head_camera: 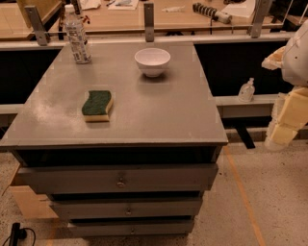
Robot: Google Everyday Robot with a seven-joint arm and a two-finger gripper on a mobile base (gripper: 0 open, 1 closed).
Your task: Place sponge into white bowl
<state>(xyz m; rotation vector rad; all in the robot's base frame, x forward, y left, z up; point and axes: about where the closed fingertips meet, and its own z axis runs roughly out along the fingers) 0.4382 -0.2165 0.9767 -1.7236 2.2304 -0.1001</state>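
Note:
The sponge (97, 105) lies flat on the left part of the grey cabinet top (163, 105), dark green side up over pale yellow foam. The white bowl (152, 61) stands upright and empty at the back middle of the top, apart from the sponge. My gripper (283, 129) hangs at the far right of the camera view, off the side of the cabinet and higher than its top, well away from both the sponge and the bowl. It holds nothing that I can see.
A clear plastic water bottle (77, 36) stands at the back left corner of the top. A small sanitizer bottle (247, 90) sits on a ledge to the right. The cabinet has several drawers (120, 178) in front. A wooden table (159, 12) lies behind a rail.

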